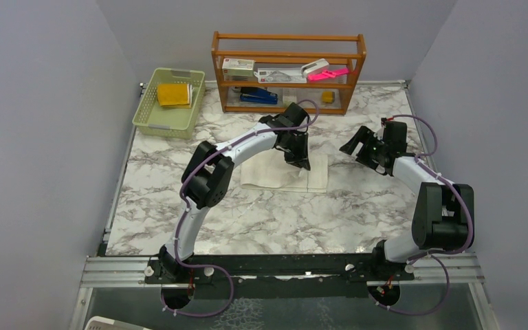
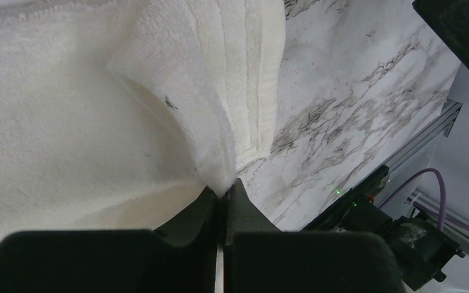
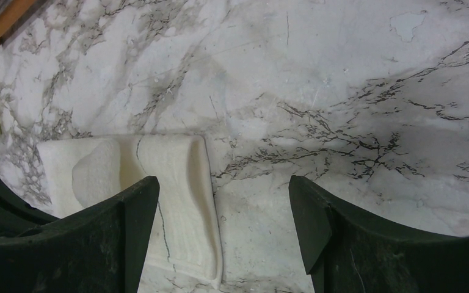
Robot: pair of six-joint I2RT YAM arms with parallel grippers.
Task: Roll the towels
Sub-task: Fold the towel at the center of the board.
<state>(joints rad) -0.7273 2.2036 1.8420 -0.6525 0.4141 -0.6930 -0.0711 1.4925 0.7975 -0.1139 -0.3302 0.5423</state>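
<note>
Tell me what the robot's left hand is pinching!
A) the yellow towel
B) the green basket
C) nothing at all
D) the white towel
D: the left gripper is shut on a lifted fold of the white towel, while the yellow towel lies far off in the green basket.
</note>
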